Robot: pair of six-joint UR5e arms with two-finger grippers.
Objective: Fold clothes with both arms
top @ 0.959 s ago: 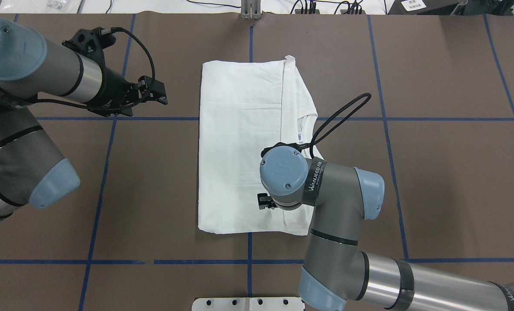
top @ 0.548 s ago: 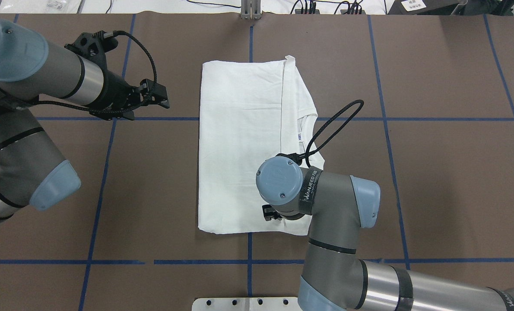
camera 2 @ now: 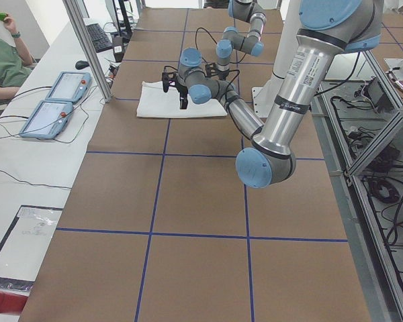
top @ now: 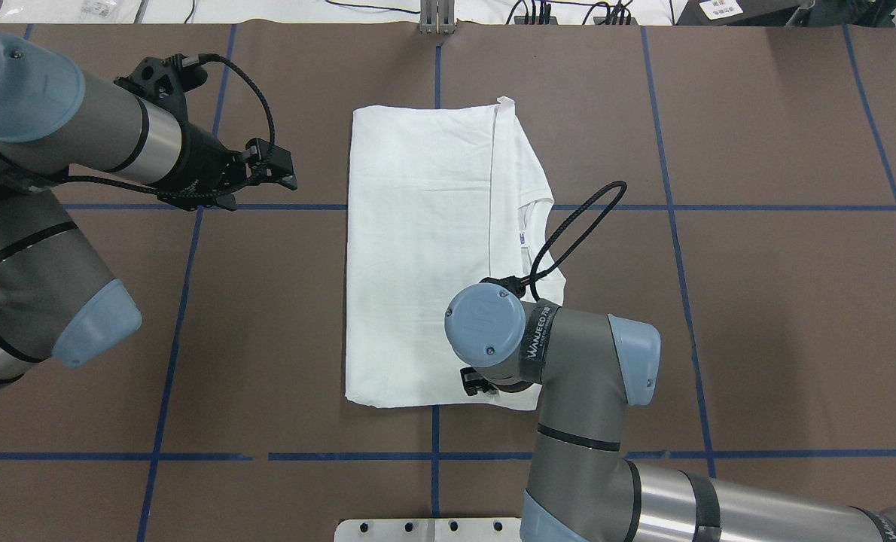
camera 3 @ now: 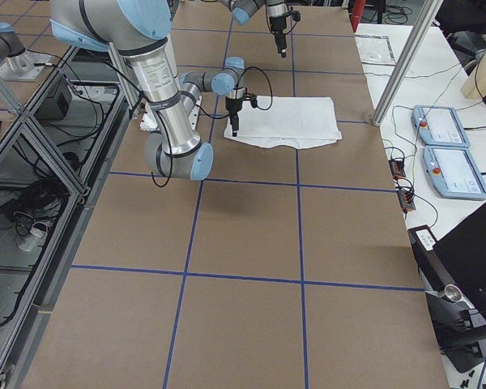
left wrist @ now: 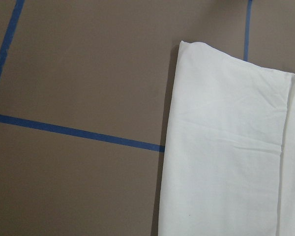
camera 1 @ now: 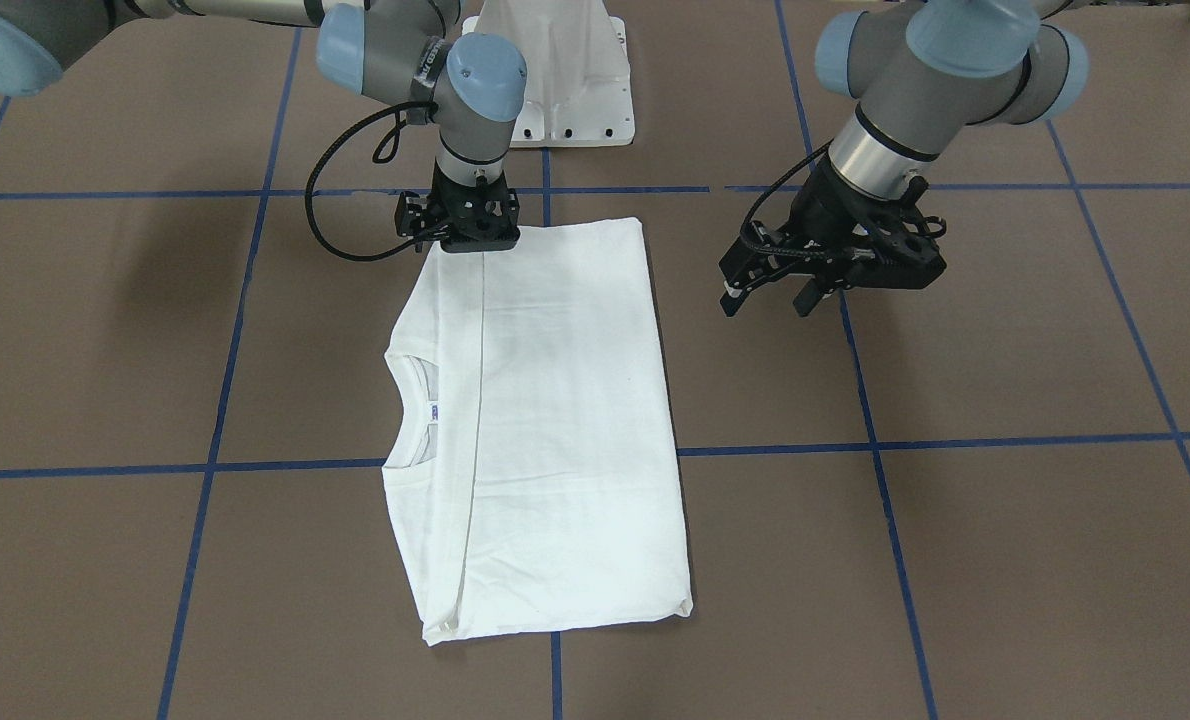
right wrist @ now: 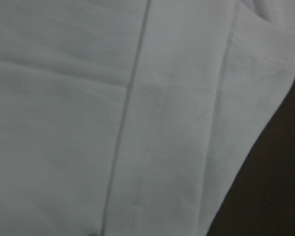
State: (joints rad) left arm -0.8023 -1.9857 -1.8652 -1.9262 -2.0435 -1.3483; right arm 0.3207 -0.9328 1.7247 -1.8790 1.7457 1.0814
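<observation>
Presently: T-shirt [camera 1: 555,420], likely soft, light, limp; pinch stacked edge corners. Left gripper [camera 1: 767,298] spread, empty; right gripper [camera 1: 462,242] likewise spread, empty.

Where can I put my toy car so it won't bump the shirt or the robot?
Most room: the bare table right of the shirt, past the right arm. Also between the shirt and the left hand. Crowded: the shirt's robot-side edge, under the right hand.

A brown desk [top: 794,324] gridded with blue tape [top: 794,208] carries a folded white T-shirt [top: 418,256] at its centre and a white pedestal base [top: 418,530] at 6 o'clock.
</observation>
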